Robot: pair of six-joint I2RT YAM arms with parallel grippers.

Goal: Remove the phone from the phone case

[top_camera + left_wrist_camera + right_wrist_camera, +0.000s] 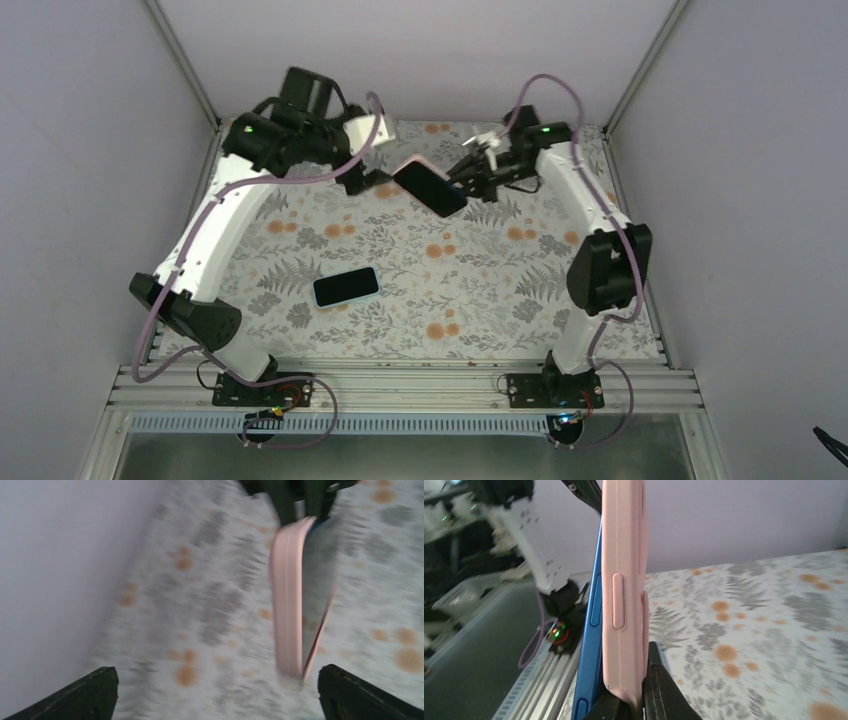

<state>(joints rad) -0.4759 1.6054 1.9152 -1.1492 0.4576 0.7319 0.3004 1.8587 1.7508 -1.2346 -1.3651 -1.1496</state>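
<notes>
A phone in a pink case [430, 188] is held in the air over the far middle of the table. My right gripper [464, 181] is shut on the case's right end. In the right wrist view the pink case [624, 580] is pinched edge-on in my right gripper [644, 702], and the blue phone [591, 645] stands partly out of it on the left side. My left gripper [376, 181] is at the case's left end. In the blurred left wrist view it [216, 675] is open, with the case [287, 595] hanging close to the right finger [350, 695].
A second phone [346, 286] with a dark screen and pale rim lies flat on the floral mat [480, 300], left of centre. Grey walls close in the table on the left, right and back. A metal rail [400, 385] runs along the near edge.
</notes>
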